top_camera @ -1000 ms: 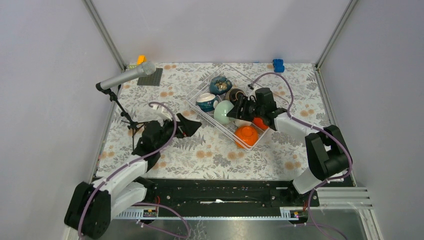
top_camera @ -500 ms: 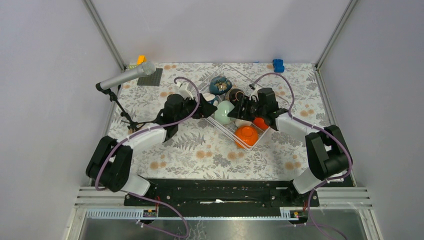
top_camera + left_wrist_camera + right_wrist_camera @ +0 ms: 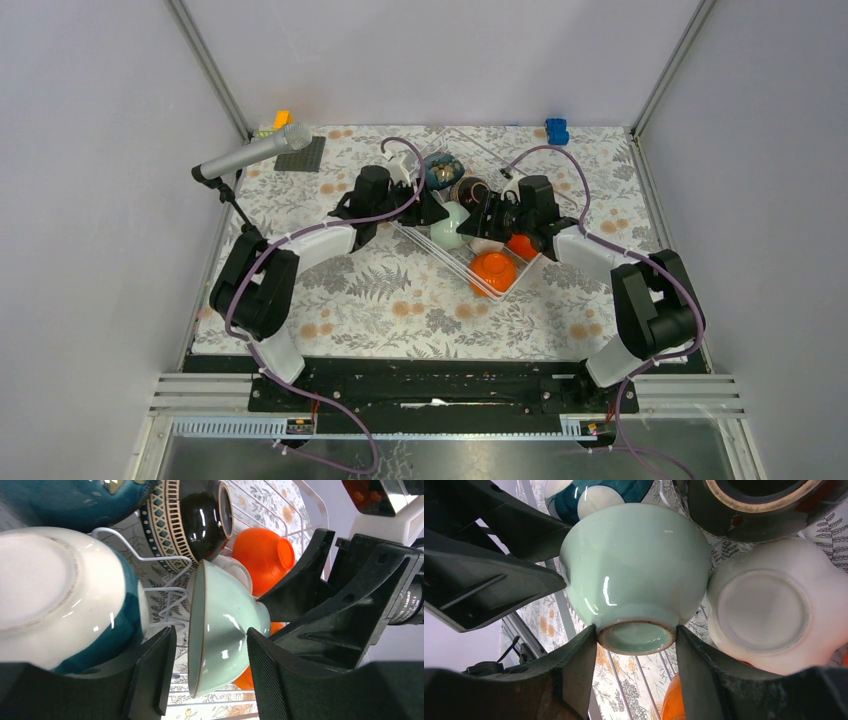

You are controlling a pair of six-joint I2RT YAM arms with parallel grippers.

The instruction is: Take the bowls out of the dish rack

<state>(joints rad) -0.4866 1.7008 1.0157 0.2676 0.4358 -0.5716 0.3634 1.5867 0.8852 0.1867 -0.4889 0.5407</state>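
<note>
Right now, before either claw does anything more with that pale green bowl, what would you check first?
1. Right claw clamps the pale green bowl by its foot: ok.
2. Left claw has a finger on each side of that bowl: ok.
3. Left claw shut on the bowl: not ok, a gap shows on the rim side.
4. Bowl free of the white bowl beside it: cannot tell, they look as if they touch.
5. Rim clear of the dish rack wire: cannot tell, the wire sits very close.
</note>
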